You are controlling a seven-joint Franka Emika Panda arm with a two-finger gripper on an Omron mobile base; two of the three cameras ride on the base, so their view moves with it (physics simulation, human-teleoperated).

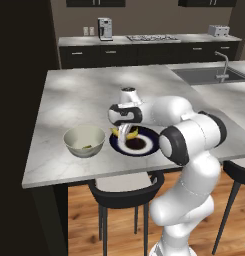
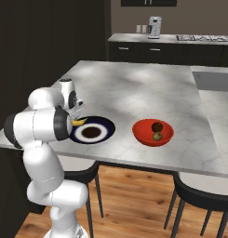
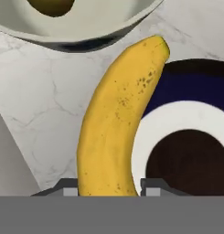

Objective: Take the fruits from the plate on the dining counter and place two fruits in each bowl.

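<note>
1. to the left of the gripper (image 1: 125, 134) sits the pale bowl (image 1: 84, 141), near it on the dining counter (image 1: 74, 100). a small dark-yellowish fruit (image 1: 87, 147) already lies inside; which fruit it is cannot be made out, and in the hand view it is cut off by the frame edge. judged from that, this bowl needs one more.
2. at the gripper itself, the jaws are pinched on the banana (image 3: 115, 123), one fingertip on each flank around its middle. it lies on the plate's far-left rim, pointing toward the pale bowl, so a short carry should do.
3. the plate (image 2: 103, 131) lies just under and to the right of the gripper. its dark centre looks bare of fruit.
4. well to the right stands the red bowl (image 2: 142, 132), holding a brownish fruit (image 2: 157, 126) and a green one (image 2: 157, 136), so it seems filled.
5. the arm's body partly hides the fingers in the right base view.
</note>
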